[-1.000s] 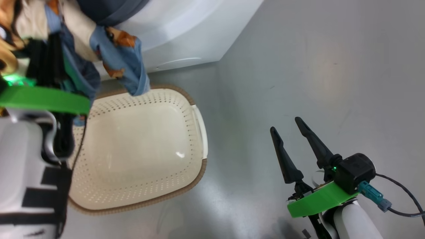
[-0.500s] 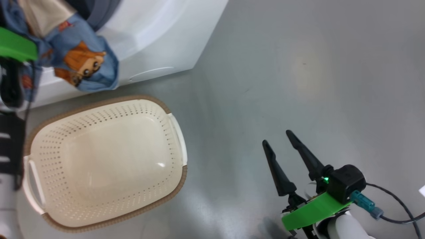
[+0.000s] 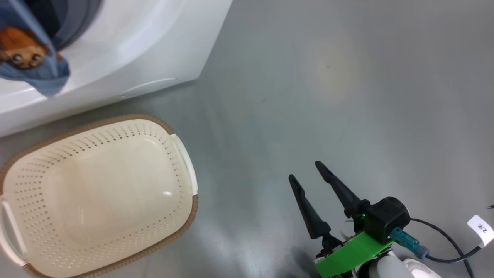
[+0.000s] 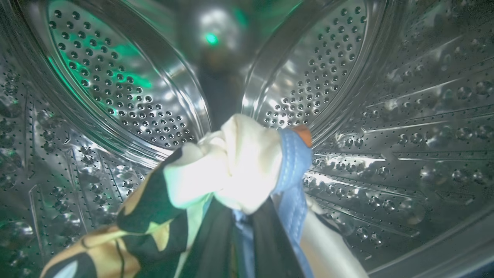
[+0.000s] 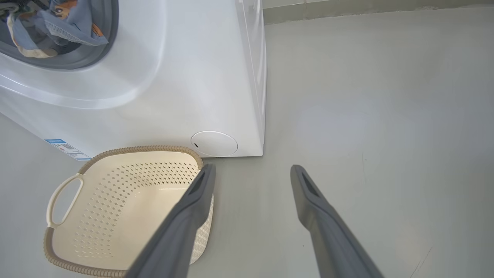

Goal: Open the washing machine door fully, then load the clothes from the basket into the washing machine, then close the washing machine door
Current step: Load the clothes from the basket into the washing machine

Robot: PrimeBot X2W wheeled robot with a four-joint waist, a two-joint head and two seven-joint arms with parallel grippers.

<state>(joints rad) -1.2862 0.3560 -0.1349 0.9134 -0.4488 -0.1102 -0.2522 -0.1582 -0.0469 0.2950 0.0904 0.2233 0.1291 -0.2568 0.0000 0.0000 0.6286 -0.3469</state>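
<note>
- Pinching the clothes [image 4: 231,162], my left gripper [image 4: 242,220] is pressed together on a bunch of cream and light blue fabric. Its dark fingers [image 4: 270,243] are half buried in the cloth.
- That bunch sits inside the steel perforated drum [image 4: 115,85] of the washing machine [image 5: 185,77], with green light glinting off the metal.
- From the right wrist view, blue printed fabric fills the round opening and lies against the grey gasket [image 5: 112,27]. In the head view a fold with an orange-brown cartoon figure hangs at the mouth, over the white front panel.
- On the washer's lower front I see a round cover [image 5: 214,143] and, further left, a blue label sticker [image 5: 63,148].
- Just before the machine the basket [image 3: 195,204] stands on the floor, its bare cream bottom showing and its brown woven-look rim close to the washer's base.
- My right gripper [image 3: 305,170] hangs spread wide over the floor, well apart from the basket. A black cable with a white tag [image 3: 480,229] trails behind it.
- Under everything lies a smooth grey floor [image 3: 347,96] with a soft sheen. It runs back to a pale skirting strip [image 5: 347,9] at the far wall.
</note>
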